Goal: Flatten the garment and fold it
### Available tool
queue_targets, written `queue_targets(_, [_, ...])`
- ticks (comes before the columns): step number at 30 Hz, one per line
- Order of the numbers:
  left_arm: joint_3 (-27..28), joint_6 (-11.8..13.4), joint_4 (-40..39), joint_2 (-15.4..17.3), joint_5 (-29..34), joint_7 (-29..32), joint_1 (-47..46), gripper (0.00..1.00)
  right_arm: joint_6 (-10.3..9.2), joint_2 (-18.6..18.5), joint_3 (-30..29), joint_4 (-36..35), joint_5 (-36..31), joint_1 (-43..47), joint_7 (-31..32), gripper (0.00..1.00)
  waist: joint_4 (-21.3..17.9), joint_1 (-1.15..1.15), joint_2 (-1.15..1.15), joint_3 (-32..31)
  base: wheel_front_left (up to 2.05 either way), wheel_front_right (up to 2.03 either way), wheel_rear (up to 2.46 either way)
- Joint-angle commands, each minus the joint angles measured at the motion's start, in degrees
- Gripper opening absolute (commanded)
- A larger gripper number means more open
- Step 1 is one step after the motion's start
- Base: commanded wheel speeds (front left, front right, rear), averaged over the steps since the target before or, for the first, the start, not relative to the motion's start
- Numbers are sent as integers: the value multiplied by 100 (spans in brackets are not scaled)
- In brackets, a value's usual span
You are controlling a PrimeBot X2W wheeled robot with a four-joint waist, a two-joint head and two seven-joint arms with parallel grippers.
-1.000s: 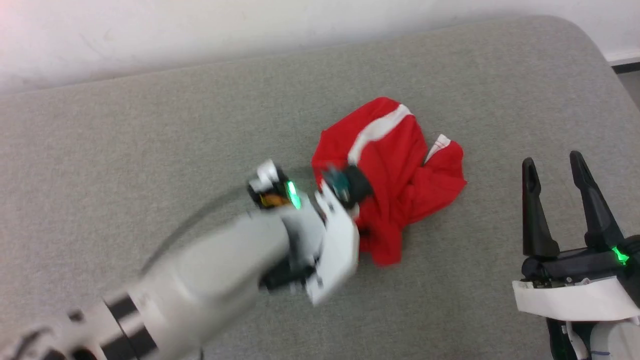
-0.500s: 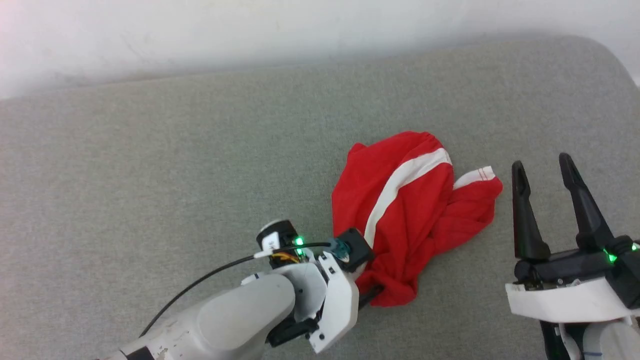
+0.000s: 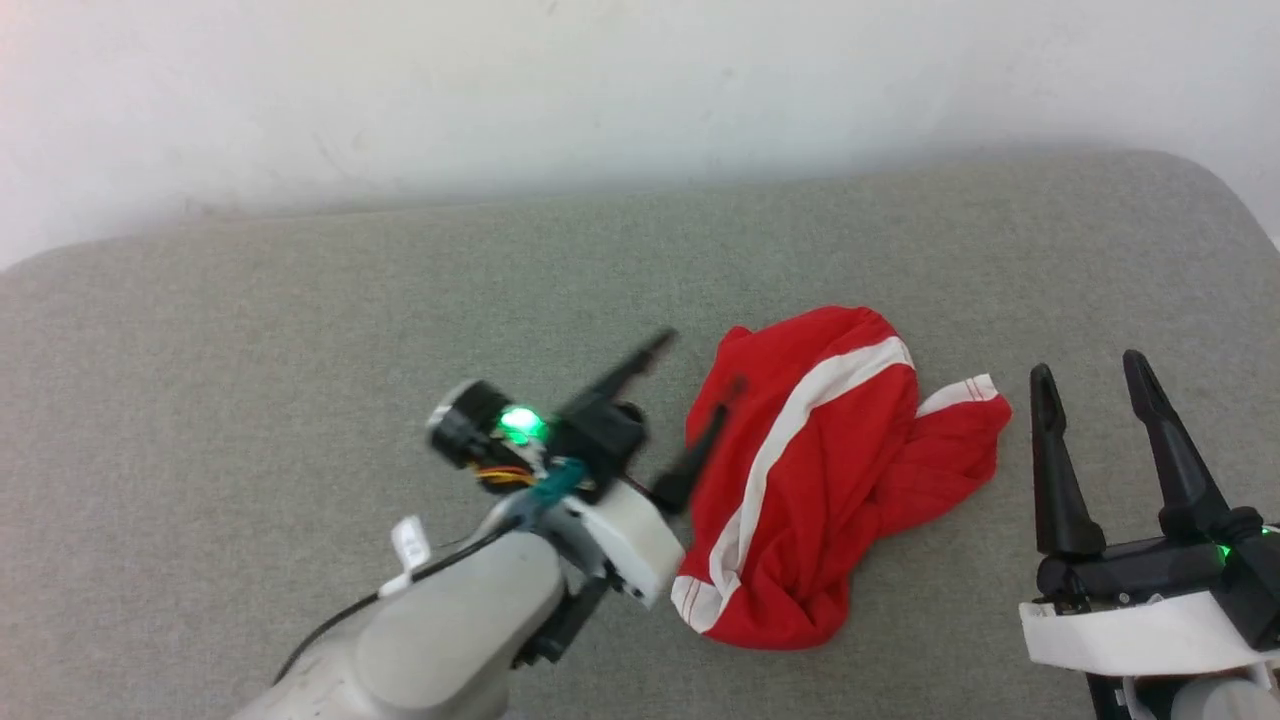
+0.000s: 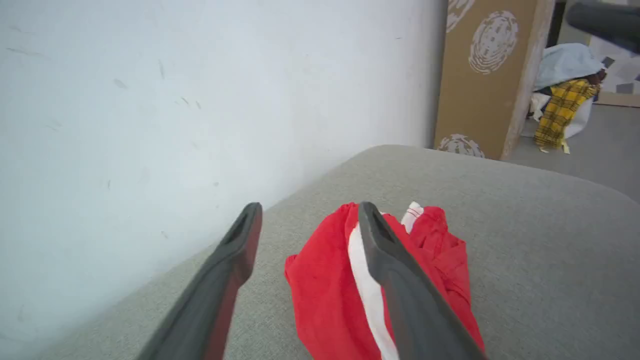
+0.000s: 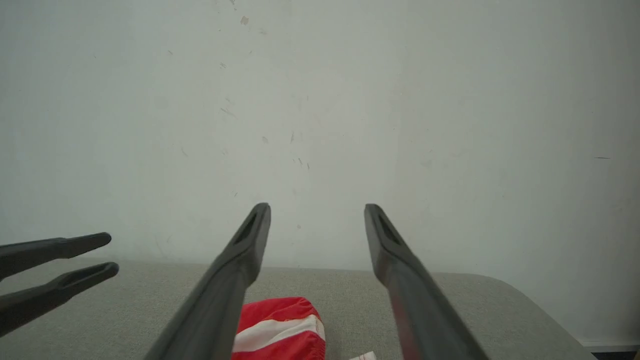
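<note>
Garment (image 3: 820, 480) lies crumpled in a heap on the grey padded surface (image 3: 300, 400), right of centre, white stripe up, one white-trimmed hem poking out on the right. Left gripper (image 3: 702, 360) at the heap's left edge, fingers spread wide, nothing between them; one finger crosses the red cloth's edge, contact unclear. Right gripper (image 3: 1088, 365) near the heap's right side, spread wide, empty, clear of the cloth

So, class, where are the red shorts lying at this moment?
In the head view the red shorts lie crumpled on the grey cushion, right of centre, between the open left gripper and the open right gripper, closer to the left one.
</note>
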Motion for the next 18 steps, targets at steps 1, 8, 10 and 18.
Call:
queue_targets(1, [349,354,-126,42,109,-83,271,100,-11,17,6,-39,-32,82,-26,100,35,1,-1,-24,0,0,0])
queue_targets(8, [2071,1300,-1479,26,1285,-96,1332,100,-11,17,-84,-60,-65,100,-26,100,108,1,-1,18,0,0,0])
queue_targets(10, [2280,1389,-1606,20,1451,-97,1504,100,-11,17,-99,-55,-68,99,-26,100,119,1,-1,23,0,0,0])
queue_targets(18, [3719,1780,-2051,-135,2206,-98,2786,100,-11,17,-235,-7,-55,107,-26,100,178,1,-1,39,0,0,0])
